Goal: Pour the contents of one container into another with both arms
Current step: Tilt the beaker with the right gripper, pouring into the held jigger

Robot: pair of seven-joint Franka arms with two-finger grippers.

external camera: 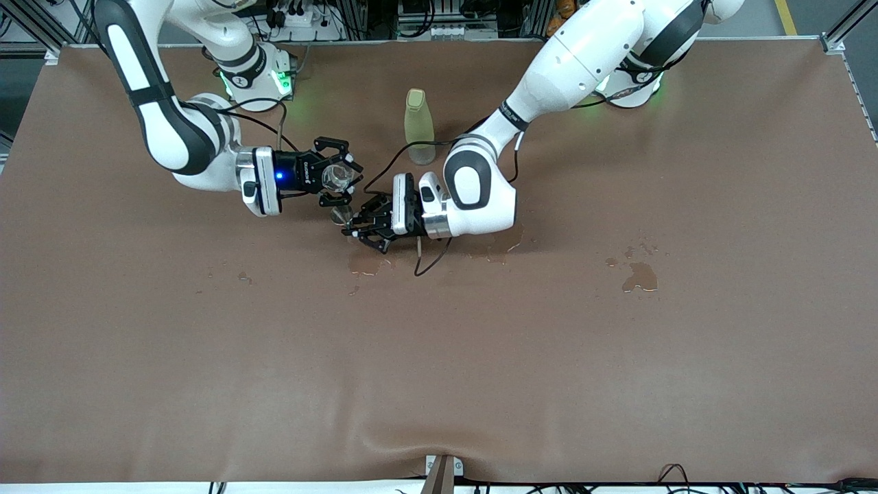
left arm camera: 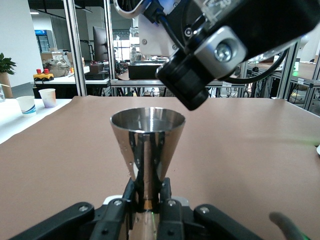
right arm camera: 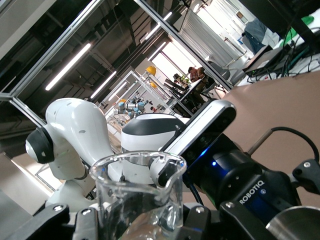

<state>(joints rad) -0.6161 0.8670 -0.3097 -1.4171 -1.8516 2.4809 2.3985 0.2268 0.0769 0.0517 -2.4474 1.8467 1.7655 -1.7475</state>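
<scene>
both arms reach to the upper middle of the front picture. the right gripper [external camera: 337,180] pinches a clear glass beaker [external camera: 335,177] tipped over a shiny metal cup [left arm camera: 147,145]. the left gripper [external camera: 360,226] pinches that cup upright, well above the brown desk [external camera: 439,357]. wet spots [external camera: 639,276] lie on the desk. a pale green bottle [external camera: 420,126] stands above them

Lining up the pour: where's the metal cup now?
The metal cup stands upright in the left claw over mid-table, just under the glass beaker held by the right claw.
</scene>
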